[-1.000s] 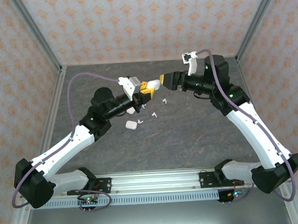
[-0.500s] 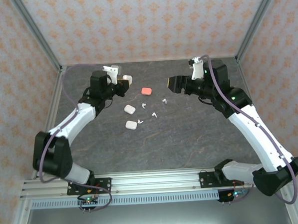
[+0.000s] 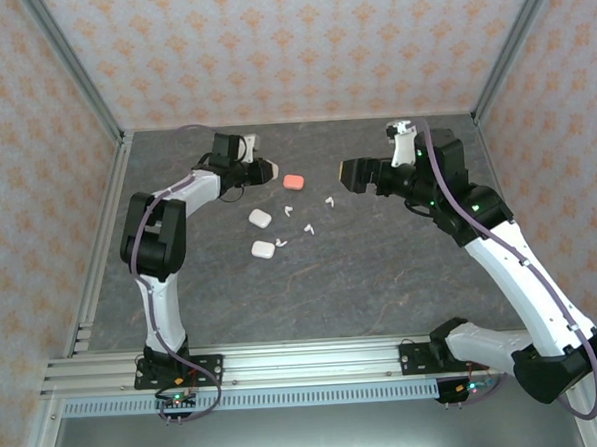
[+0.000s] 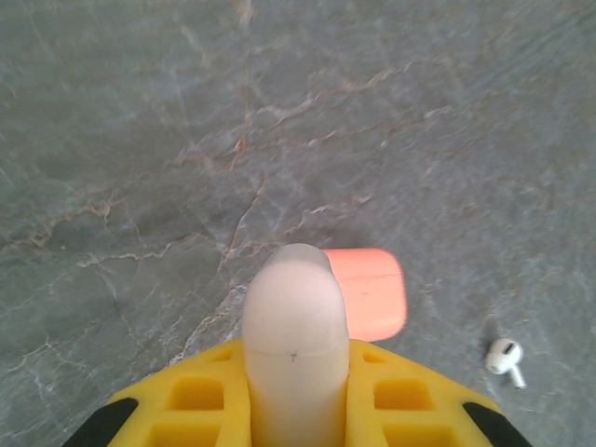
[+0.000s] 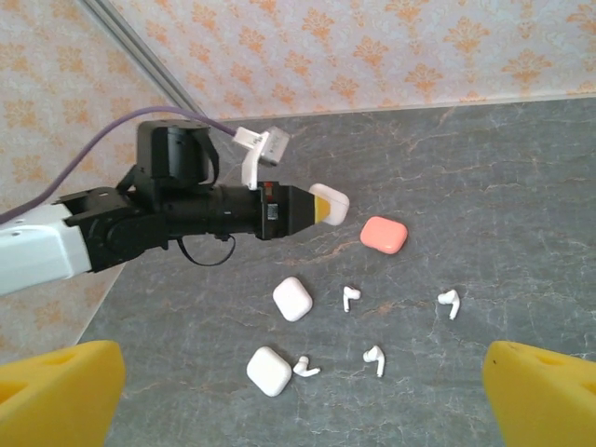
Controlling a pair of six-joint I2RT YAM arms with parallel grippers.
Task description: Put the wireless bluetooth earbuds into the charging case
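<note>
Nearest to me on the table [image 3: 402, 278] lay a white case [image 3: 263, 249], lid down, with an earbud [image 3: 281, 243] just beside its right edge. A little farther sat a second case [image 3: 259, 218], also white and closed, apart from the first. To its right, three more lay loose on the grey stone: a second earbud [image 3: 309, 226], then a third earbud [image 3: 288, 211], then a fourth earbud [image 3: 329, 199], none touching another or any case. Beyond them the pink case [image 3: 293, 182] lay flat and shut. Just left of it, my left gripper [image 3: 266, 171] was clenched on a held case [image 4: 295, 345], white and pebble-shaped. Its rounded end stuck out past my yellow fingers [image 4: 410, 400]. From that wrist the pink case showed just behind the held case's tip and to its right, but I could not tell whether the two touched. My right gripper [image 3: 348, 174] hung above the table on the far right side of the pink case, well apart from it. Its fingers were spread wide with nothing between them. From that wrist the yellow fingertips [image 5: 56, 391] sat at the two lower corners, and the cases and earbuds lay on the stone between them.
</note>
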